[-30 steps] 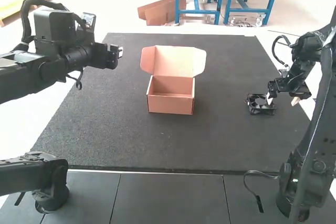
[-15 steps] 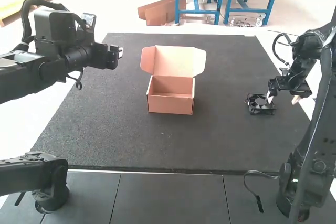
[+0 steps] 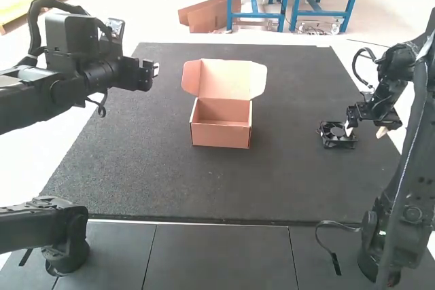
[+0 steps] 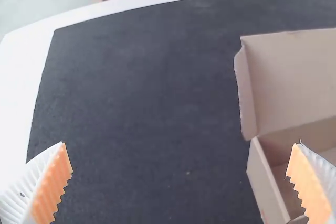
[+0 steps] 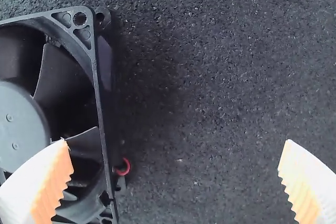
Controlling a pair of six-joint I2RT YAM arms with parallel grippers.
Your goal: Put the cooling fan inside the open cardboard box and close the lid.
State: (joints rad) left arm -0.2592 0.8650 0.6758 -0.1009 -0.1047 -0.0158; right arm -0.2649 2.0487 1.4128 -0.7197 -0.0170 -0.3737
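Two jaw pairs: we see both spread wide, gripping nothing.
Right gripper [image 3: 366,127] [image 5: 176,182]: low, one finger over the cooling fan [image 3: 337,135] [image 5: 47,114].
Fan: on the black mat [image 3: 136,154], well right of the cardboard box [image 3: 221,123] [image 4: 278,93].
Left gripper [image 3: 151,69] [image 4: 178,187]: raised, left of the box.
Box: mid-mat, lid upright.

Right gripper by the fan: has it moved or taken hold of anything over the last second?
Nothing has visibly changed. The right gripper is open at the cooling fan as before, one finger over the frame and not shut on it. The fan lies on the mat to the right of the cardboard box, whose lid is up. The left gripper is open and holds its place left of the box.
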